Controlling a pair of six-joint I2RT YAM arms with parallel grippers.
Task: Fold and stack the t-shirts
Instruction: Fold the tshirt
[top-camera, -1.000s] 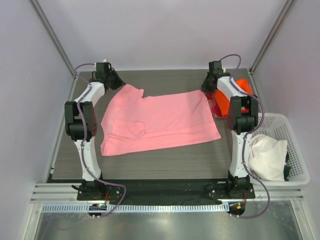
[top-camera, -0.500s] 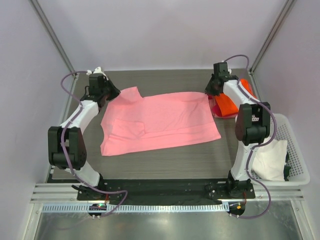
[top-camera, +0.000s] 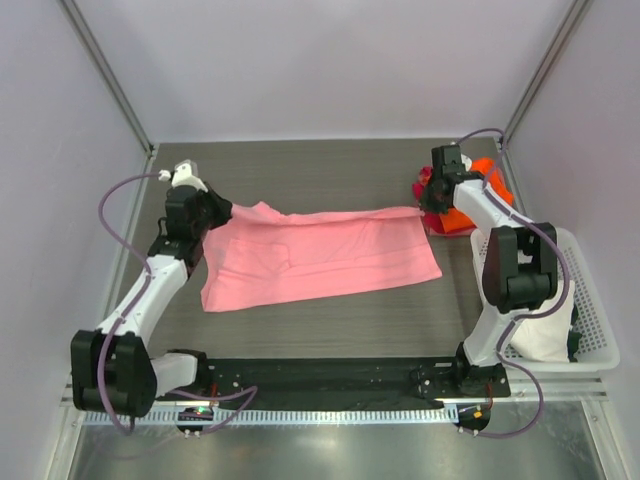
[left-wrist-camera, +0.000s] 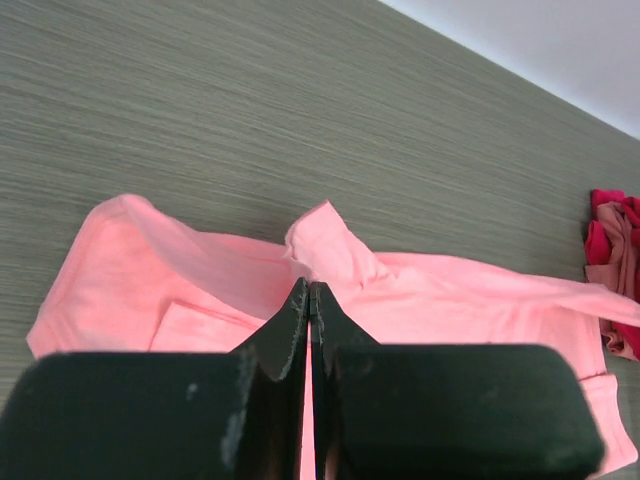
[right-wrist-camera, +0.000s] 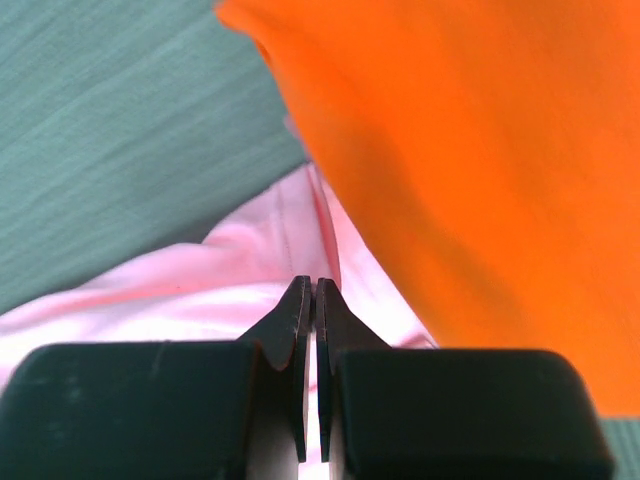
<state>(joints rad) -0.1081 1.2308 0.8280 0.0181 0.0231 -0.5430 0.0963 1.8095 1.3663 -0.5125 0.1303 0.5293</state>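
Grey woodgrain table (top-camera: 330, 330) carries the light pink t-shirt (top-camera: 320, 260), spread across its middle. Limp and light, the shirt looks best held by its far corners, where the left gripper (left-wrist-camera: 308, 296) and right gripper (right-wrist-camera: 308, 288) each pinch it tight. Since half a second ago, both have drawn that far edge nearward, starting the fold.

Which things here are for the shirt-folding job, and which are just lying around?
For the job:
pink t-shirt, pinched by the left gripper and the right gripper
orange t-shirt
magenta-red t-shirt
cream-white t-shirt

Just lying about:
white basket, with the cream-white t-shirt in it
table
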